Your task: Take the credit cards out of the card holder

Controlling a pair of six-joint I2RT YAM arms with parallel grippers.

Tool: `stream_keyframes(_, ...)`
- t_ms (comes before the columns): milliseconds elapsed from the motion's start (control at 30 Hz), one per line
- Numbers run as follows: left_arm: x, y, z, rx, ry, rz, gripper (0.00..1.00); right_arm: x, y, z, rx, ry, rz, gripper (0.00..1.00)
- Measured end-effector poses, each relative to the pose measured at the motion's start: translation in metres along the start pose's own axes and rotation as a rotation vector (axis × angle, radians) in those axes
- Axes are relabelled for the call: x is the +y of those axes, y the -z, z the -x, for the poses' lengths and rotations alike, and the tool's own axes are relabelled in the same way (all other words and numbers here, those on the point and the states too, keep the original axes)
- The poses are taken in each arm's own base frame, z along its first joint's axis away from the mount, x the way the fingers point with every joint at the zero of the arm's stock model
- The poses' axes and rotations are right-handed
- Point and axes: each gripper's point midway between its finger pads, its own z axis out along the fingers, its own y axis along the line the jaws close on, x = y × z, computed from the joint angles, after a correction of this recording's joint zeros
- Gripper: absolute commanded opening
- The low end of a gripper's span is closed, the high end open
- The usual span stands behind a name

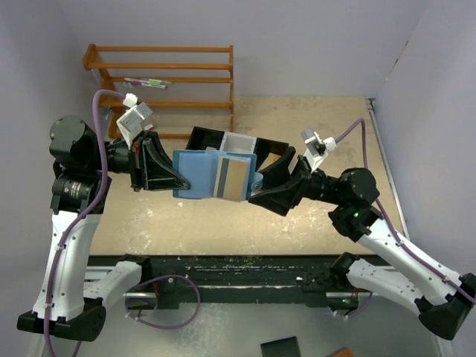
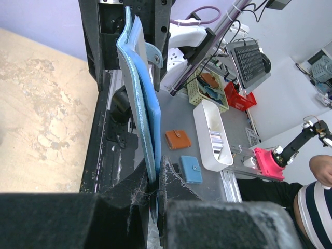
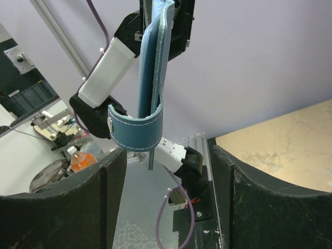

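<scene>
Aloft, the card holder is clamped by the left gripper — right gripper open around its strap.

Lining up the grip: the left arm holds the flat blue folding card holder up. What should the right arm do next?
Probably ease the open right gripper forward and close on the strap side of the card holder: the left gripper is shut on the blue card holder, whose strap sits between the right jaws.
</scene>
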Motion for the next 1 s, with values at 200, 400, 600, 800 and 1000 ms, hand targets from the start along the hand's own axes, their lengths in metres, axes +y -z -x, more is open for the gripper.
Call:
stream_keyframes(200,0.0,0.0,0.0,-0.001,-0.001,0.001,0.0,0.0,-0.001,0.0,-0.003,-0.009,-0.003,0.69)
stream_keyframes(400,0.0,0.0,0.0,-0.001,-0.001,0.001,0.0,0.003,-0.002,-0.001,-0.001,-0.009,0.008,0.73)
stream_keyframes(600,0.0,0.0,0.0,-0.001,-0.002,0.001,0.0,0.003,-0.006,-0.004,0.003,-0.012,0.021,0.73)
stream_keyframes(800,0.0,0.0,0.0,-0.001,-0.003,0.001,0.0,-0.002,-0.011,-0.012,0.024,-0.033,0.021,0.68)
stream_keyframes(1000,0.0,0.0,0.0,-0.001,-0.002,0.001,0.0,-0.003,-0.012,-0.013,0.028,-0.034,0.019,0.6)
